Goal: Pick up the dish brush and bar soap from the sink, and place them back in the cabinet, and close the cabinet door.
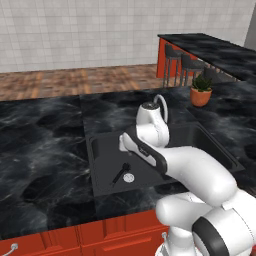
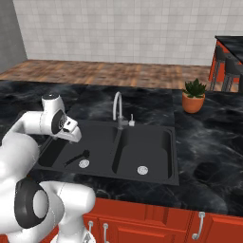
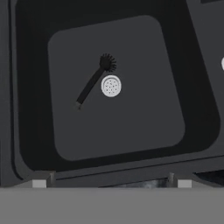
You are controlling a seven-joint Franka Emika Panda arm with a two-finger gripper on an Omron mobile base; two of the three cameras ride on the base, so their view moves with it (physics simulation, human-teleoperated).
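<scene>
The black dish brush (image 3: 92, 84) lies flat on the floor of the left basin of the sink (image 3: 26, 87), its bristly head beside the round silver drain (image 3: 111, 85). It also shows as the brush (image 1: 120, 173) and the brush (image 2: 77, 158) in the base views. My gripper (image 3: 109, 181) hangs above this basin, well clear of the brush, pointing down, open and empty. From the right base view the gripper (image 2: 75, 136) is over the basin's left part. The bar soap, the cabinet and its door are out of view.
A silver gooseneck faucet (image 2: 116, 107) stands behind the divider of the sink (image 2: 173, 156). A potted plant (image 2: 193, 97) sits on the black counter to the right. Red drawer fronts (image 2: 152, 223) run below the counter edge. Bar stools (image 1: 182, 62) stand at the far right.
</scene>
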